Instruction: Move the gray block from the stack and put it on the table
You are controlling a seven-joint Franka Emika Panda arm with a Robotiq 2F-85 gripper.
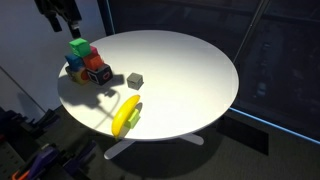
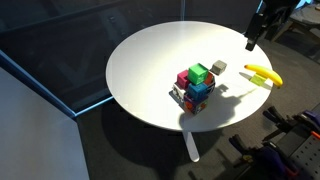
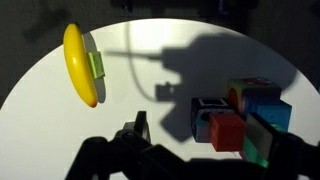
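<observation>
Your black Robotiq gripper (image 1: pixel 60 18) hangs high above the edge of the large round white-topped table (image 1: pixel 190 60), up over the stack side. It's dark against a dark background in both exterior views, but the claw is spread open, its black shapes well apart along the bottom edge of the wrist view. Nothing visible in it.

The small plain gray block (image 1: pixel 135 79) sits flat on the table top, off the stack (image 1: pixel 85 62) of small colored toy cubes (green on top; red, orange, blue, one black-faced). It's near the stack but apart from it, between the stack and the yellow banana (image 1: pixel 126 115). Same layout in an exterior view: gray block (image 2: pixel 219 67) just beside the stack (image 2: pixel 195 88), banana (image 2: pixel 263 74) further out by the rim.

In the wrist view the banana (image 3: pixel 80 65) has a small green piece (image 3: pixel 97 65) touching its side; the stack (image 3: pixel 240 115) sits at the right in the arm's shadow.
</observation>
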